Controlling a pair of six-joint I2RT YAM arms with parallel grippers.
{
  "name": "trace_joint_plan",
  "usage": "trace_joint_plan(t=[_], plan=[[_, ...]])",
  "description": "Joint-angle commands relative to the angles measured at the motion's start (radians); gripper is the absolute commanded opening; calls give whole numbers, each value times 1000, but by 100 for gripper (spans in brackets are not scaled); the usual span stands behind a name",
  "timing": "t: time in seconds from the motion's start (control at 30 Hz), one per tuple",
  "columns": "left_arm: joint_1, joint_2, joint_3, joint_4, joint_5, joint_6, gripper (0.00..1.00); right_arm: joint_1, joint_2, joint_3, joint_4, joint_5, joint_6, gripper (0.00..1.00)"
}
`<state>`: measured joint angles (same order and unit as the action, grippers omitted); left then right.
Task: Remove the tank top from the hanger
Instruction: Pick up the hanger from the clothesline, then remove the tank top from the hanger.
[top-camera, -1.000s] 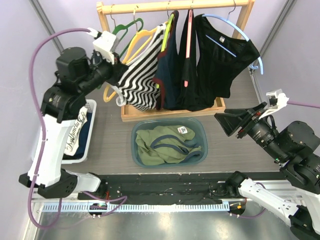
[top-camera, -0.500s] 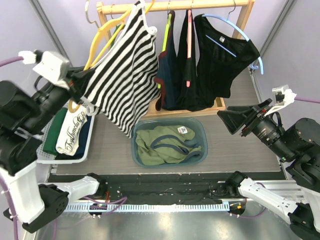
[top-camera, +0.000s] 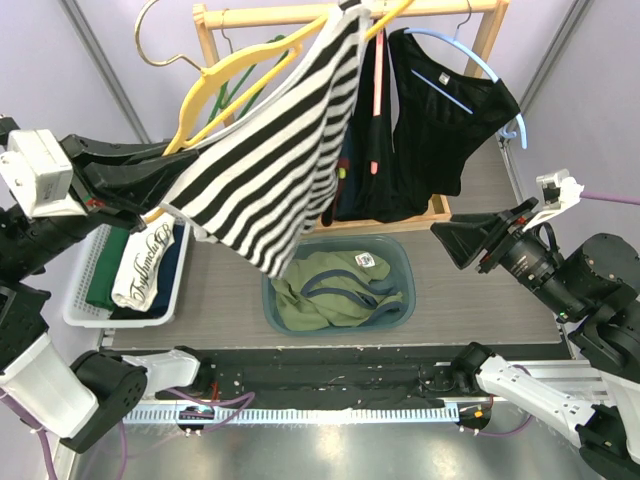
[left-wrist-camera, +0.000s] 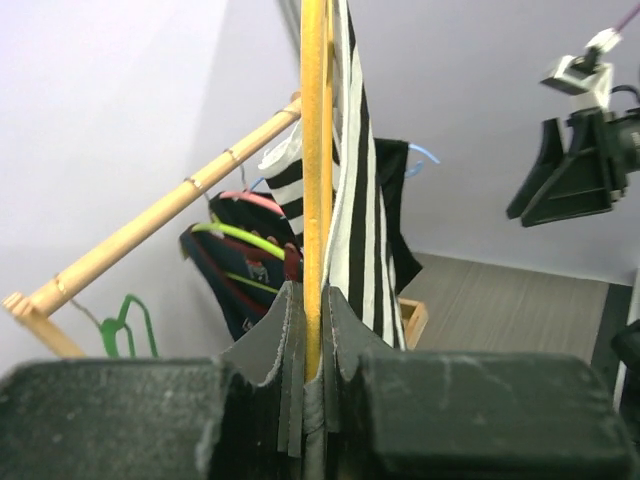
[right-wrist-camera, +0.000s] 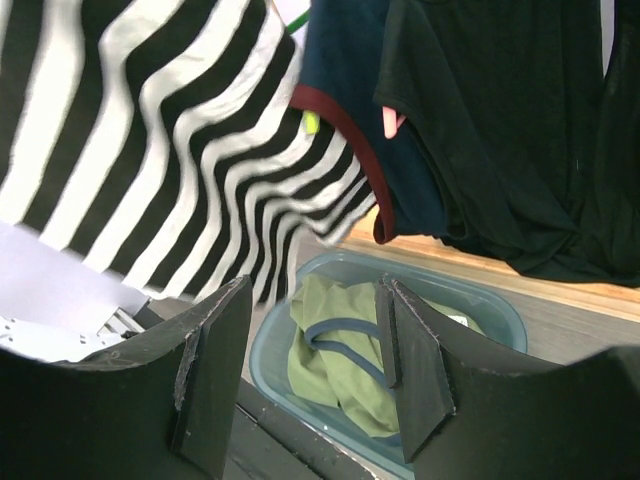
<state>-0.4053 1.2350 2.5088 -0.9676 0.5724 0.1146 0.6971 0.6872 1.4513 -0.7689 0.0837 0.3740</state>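
The left gripper (left-wrist-camera: 312, 300) is pressed shut on a bar of the yellow plastic hanger (top-camera: 235, 80). That hanger carries the black-and-white striped tank top (top-camera: 270, 160) slantwise across the upper centre of the top view, above the translucent blue plastic bin (top-camera: 335, 243). The right gripper (top-camera: 450, 243) stands spread and empty at the right middle, well apart from the cloth.

To do this step well, the left arm should probably hold the hanger steady and high so the hem hangs free. The right gripper should close on cloth alone near the hem or a strap, then draw it along the hanger's slope, clear of the dark garments on the wooden rail (top-camera: 300, 14).

Against the frame half a second earlier, the hanger sits higher and further right, its hook clear in the upper left. The stripes now stretch flatter, up to the rail's centre. The right gripper has hardly shifted
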Motion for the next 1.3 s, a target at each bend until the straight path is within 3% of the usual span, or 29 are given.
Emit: trace_joint_plan(t=[0.0,0.13,0.3,0.8,0.97,1.27], plan=[[23,14,59,90,149,-56,0,-2,9,-14,17,-22,11,60],[23,14,48,60,147,-17,0,-2,12,-32,43,-44,19,60],[25,18,61,50,169,20,0,-2,20,-60,71,-70,23,53],[-4,123,-155,191,139,33,0,-2,15,-104,115,-105,22,47],[-32,89,-237,142,106,129,0,-2,8,-117,117,-101,9,47],[-32,3,-289,219,141,267,0,-2,-5,-173,151,-102,6,46]])
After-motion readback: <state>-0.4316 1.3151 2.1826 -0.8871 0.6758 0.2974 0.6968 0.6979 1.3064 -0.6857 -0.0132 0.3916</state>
